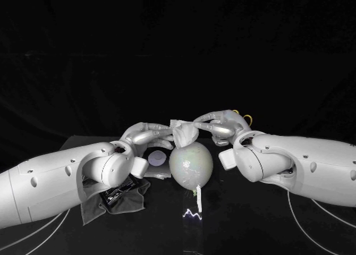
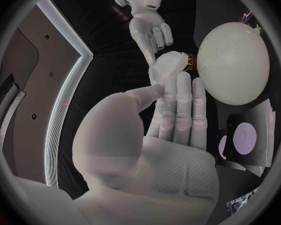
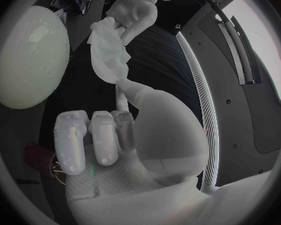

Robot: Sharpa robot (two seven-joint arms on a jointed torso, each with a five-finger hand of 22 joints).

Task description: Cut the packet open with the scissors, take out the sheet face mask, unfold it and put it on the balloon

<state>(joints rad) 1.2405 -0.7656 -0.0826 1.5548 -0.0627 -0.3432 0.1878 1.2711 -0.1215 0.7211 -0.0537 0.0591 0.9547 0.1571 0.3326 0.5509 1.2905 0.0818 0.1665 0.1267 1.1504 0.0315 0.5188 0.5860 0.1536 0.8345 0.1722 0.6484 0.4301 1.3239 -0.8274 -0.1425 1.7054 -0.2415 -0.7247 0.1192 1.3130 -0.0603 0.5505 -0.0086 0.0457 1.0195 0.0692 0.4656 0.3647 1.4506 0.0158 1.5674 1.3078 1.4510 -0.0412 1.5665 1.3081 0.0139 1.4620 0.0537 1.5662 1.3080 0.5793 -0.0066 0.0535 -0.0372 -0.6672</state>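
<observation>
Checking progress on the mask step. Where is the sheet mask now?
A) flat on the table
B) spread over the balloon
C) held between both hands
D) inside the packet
C: the left hand and right hand both hold the crumpled sheet mask near the balloon.

The head view is dim. The backdrop and the far part of the table [image 1: 247, 223] sink into black, while the white arms catch soft light from above and their undersides are shaded. The sheet face mask [image 1: 181, 133] stands out pale, the balloon [image 1: 191, 163] carries a faint sheen, and a bright glint [image 1: 192, 214] lies on the near tabletop. In the wrist views the left hand [image 2: 159, 150] and right hand [image 3: 128, 145] are evenly lit, a glowing strip [image 2: 58, 115] bends with the fisheye, and the rims go dark.
</observation>
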